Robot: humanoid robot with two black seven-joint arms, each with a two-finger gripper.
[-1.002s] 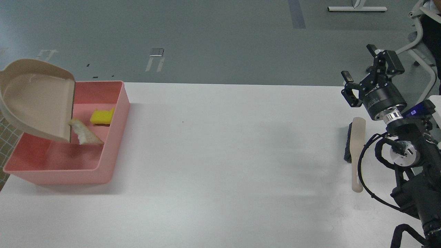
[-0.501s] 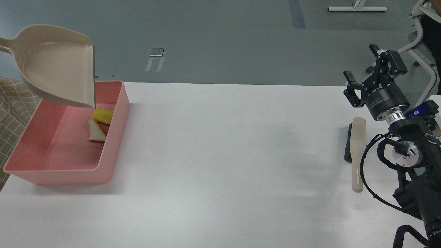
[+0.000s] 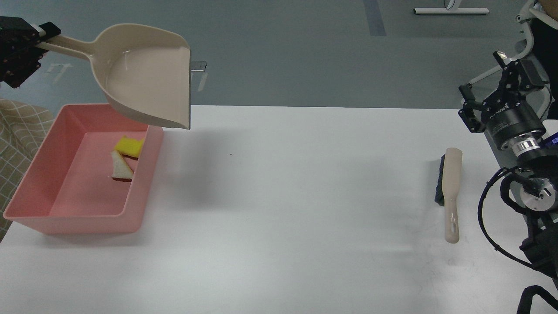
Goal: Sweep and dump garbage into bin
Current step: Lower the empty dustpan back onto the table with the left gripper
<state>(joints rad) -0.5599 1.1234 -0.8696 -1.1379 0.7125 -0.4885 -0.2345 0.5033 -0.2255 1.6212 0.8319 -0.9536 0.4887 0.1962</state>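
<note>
Your left gripper (image 3: 32, 41) holds the long handle of the beige plastic dustpan (image 3: 148, 83) up above the big pink plastic tub (image 3: 26, 183). Inside the tub lie the yellow sponge piece (image 3: 129, 147) and the white bread slice (image 3: 120, 168), touching. The beige brush with black bristles (image 3: 450, 192) lies on the white table (image 3: 283, 209) near your open right gripper (image 3: 495, 83).

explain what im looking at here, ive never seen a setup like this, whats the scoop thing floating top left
This single view comes from a humanoid robot's own head, looking down at a white table. The black parts at both edges are its arms. The left gripper holds the handle of a beige dustpan, lifted in the air near a pink bin. Inside the bin lie a yellow sponge piece and a bread slice. The right gripper is open and empty. A brush lies on the table beside it.
</note>
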